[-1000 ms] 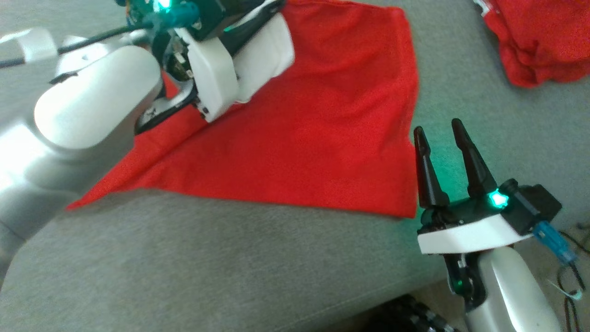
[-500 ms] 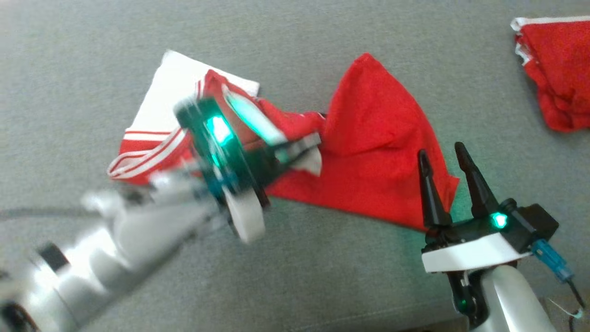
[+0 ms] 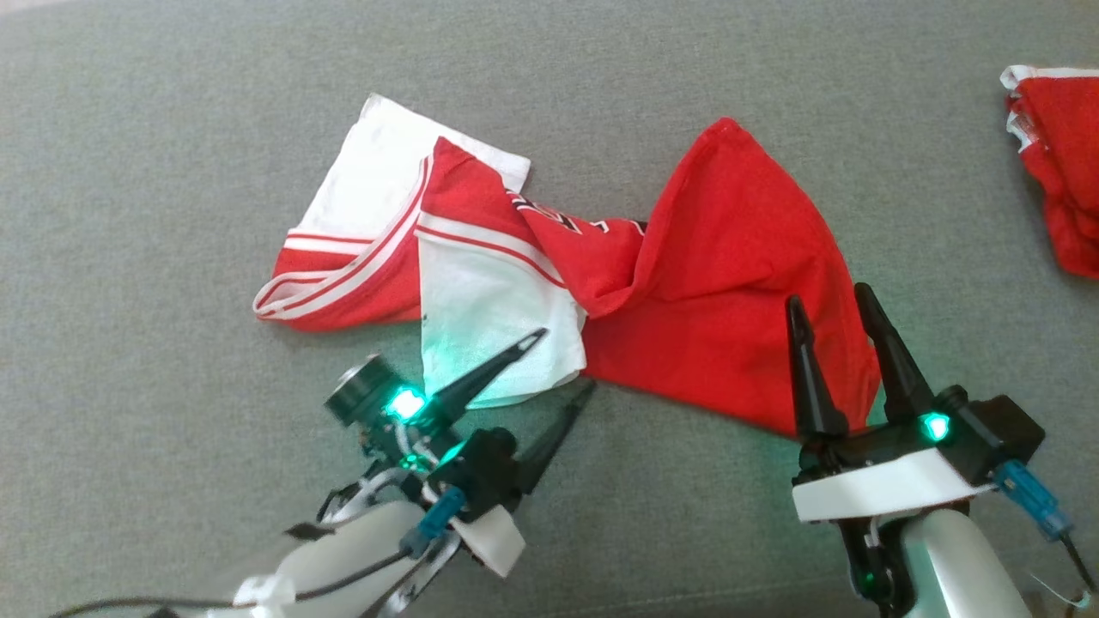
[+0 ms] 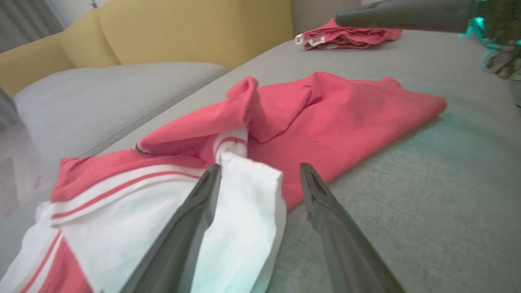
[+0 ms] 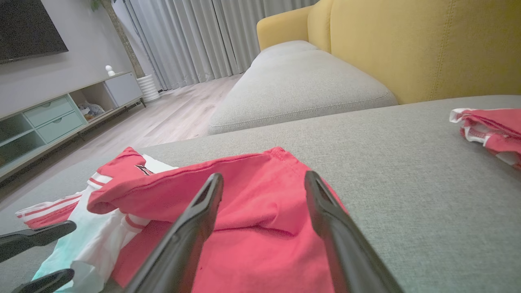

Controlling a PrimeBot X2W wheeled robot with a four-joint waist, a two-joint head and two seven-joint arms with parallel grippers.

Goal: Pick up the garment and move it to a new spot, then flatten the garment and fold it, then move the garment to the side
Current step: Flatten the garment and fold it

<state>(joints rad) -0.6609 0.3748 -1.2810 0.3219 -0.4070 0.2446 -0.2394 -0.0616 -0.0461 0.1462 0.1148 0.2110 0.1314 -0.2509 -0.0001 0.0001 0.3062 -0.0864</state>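
Head view: my left hand [image 3: 565,360] is open, by the white corner of the shirt [image 3: 713,257]. The red and white shirt lies bunched up on the grey couch [image 3: 172,172]. My right hand [image 3: 828,294] is open too, over its red edge. More red clothes [image 3: 1060,172] lie far right.

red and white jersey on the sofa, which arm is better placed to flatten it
Probably left: the open left gripper sits at the folded-over white panel, the most bunched part. The right gripper is at the smoother red end.
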